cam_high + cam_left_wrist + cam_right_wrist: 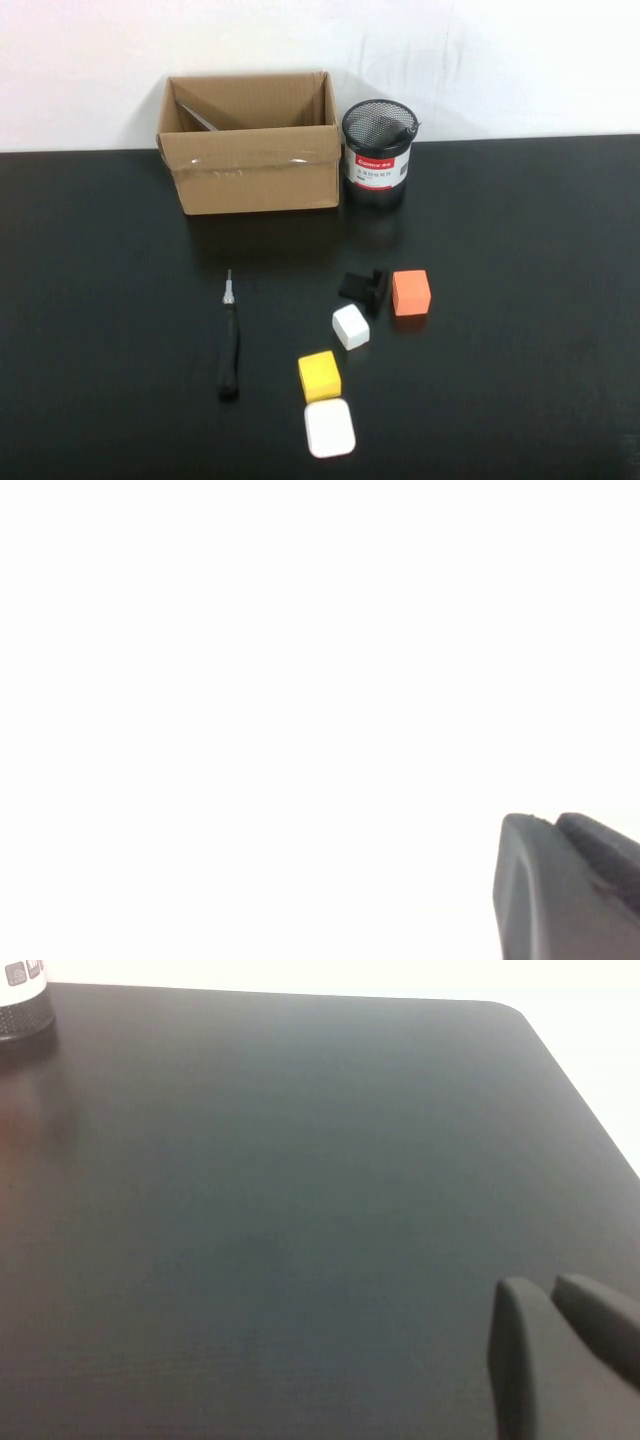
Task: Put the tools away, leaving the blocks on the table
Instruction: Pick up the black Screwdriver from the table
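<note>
The flat white rounded square (329, 428) lies nearest, with the yellow cube (319, 376) touching it; the white cube (350, 326) and orange cube (411, 292) sit further back. The screwdriver (229, 342) lies apart on the table (520, 300). The left gripper (575, 885) faces blank white. The right gripper (560, 1345) hovers over bare tabletop. Both are closed.

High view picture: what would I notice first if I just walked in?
Probably the bright orange cube right of center on the wide matte black tabletop, with the yellow cube nearer the front. At the back stands an open brown cardboard box beside a black mesh pen cup, and a black-handled screwdriver lies left of the cubes. Only the edge of each pincer shows in its own wrist view, left pincer, right pincer.
</note>
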